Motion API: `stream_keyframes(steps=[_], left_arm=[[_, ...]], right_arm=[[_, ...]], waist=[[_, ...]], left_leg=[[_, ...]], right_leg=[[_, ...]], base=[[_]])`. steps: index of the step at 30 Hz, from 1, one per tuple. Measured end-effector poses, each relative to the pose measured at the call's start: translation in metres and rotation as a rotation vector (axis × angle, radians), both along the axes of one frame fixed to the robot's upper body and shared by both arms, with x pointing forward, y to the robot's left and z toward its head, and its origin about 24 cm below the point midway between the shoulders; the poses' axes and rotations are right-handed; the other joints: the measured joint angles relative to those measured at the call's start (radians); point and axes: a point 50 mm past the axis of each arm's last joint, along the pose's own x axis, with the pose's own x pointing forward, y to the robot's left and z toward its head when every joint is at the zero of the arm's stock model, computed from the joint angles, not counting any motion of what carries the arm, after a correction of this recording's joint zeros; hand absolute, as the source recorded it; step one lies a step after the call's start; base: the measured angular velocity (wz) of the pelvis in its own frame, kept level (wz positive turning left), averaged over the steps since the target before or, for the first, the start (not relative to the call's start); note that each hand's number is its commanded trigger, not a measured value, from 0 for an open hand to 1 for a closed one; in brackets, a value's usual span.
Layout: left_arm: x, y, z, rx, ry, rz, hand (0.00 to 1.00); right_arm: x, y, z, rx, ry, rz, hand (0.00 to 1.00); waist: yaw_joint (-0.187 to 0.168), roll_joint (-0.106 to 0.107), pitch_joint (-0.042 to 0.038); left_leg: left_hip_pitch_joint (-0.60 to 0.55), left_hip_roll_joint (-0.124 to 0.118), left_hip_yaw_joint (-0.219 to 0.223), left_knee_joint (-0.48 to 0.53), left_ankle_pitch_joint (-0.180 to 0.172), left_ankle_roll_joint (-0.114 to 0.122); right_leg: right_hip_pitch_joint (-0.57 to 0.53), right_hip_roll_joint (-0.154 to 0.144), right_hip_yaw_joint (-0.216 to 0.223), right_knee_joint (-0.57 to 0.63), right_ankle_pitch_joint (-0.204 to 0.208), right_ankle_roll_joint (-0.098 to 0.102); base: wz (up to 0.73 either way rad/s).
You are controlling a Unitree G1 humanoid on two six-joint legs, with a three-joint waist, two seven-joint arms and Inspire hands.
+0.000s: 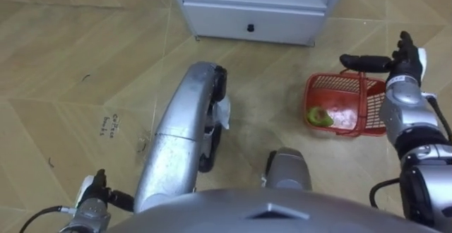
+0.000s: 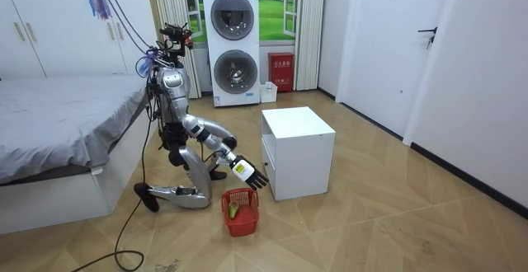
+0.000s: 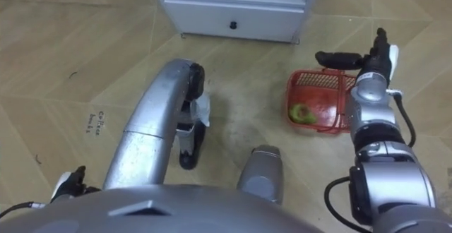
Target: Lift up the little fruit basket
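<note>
One red fruit basket (image 1: 337,89) is sitting upright on the wood floor (image 1: 70,63), ahead and to the robot's right, with its opening facing up. Its long axis is running roughly left to right across the eye views. A green fruit (image 1: 319,116) is lying in its near left corner. The right hand (image 1: 406,58) is hovering over the basket's far right edge (fingers straight, pointing ahead, thumb pointing left) and is holding nothing. A white cabinet (image 1: 251,14) is standing just beyond. The left hand (image 1: 94,193) is hanging low at the left; it is open. The robot is kneeling between the cabinet and a bed (image 2: 58,115).
</note>
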Motion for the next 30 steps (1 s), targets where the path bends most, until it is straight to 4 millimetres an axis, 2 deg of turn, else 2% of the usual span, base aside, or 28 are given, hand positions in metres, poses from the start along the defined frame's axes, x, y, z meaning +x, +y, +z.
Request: stream_keyframes(steps=[4, 10, 17, 22, 27, 30], left_arm=[[-0.002, -0.006, -0.002, -0.018, 0.012, -0.01, 0.0], [-0.006, -0.009, -0.003, -0.032, 0.015, 0.002, 0.0], [-0.003, -0.011, -0.003, -0.063, -0.006, 0.025, 0.0], [-0.011, -0.014, -0.004, -0.072, 0.006, 0.023, 0.0], [-0.02, -0.014, -0.004, -0.075, 0.025, 0.029, 0.0], [-0.02, -0.015, -0.004, -0.083, 0.019, 0.037, 0.0]], right_arm=[[-0.008, -0.006, -0.006, 0.03, 0.034, -0.038, 0.0], [-0.023, -0.013, -0.016, 0.087, 0.087, -0.118, 0.0], [-0.027, -0.022, -0.015, 0.126, 0.083, -0.164, 0.0], [-0.035, -0.032, -0.017, 0.15, 0.101, -0.234, 0.0], [-0.041, -0.037, -0.018, 0.157, 0.116, -0.256, 0.0], [-0.042, -0.037, -0.018, 0.157, 0.118, -0.255, 0.0]], waist=[[0.007, 0.019, 0.0022], [0.004, 0.025, 0.0013], [0.005, 0.043, 0.0013], [0.005, 0.058, -0.0011], [0.005, 0.058, -0.0009], [0.003, 0.052, 0.0023]], left_leg=[[-0.021, 0.008, 0.009, 0.003, 0.009, 0.007], [-0.036, 0.011, 0.014, 0.003, 0.011, 0.009], [-0.065, 0.012, 0.025, 0.002, 0.017, 0.015], [-0.074, 0.013, 0.038, 0.002, 0.022, 0.026], [-0.082, 0.014, 0.038, 0.002, 0.023, 0.027], [-0.084, 0.016, 0.04, 0.0, 0.024, 0.026]], right_leg=[[-0.023, -0.001, 0.01, 0.013, -0.002, 0.003], [-0.045, -0.002, 0.014, 0.016, -0.002, 0.004], [-0.071, -0.01, 0.022, 0.021, -0.004, 0.008], [-0.088, -0.018, 0.03, 0.029, -0.005, 0.009], [-0.097, -0.018, 0.031, 0.031, -0.005, 0.01], [-0.102, -0.02, 0.034, 0.031, -0.006, 0.012]], base=[[0.0], [0.0], [0.0], [0.0], [0.0], [0.0]])
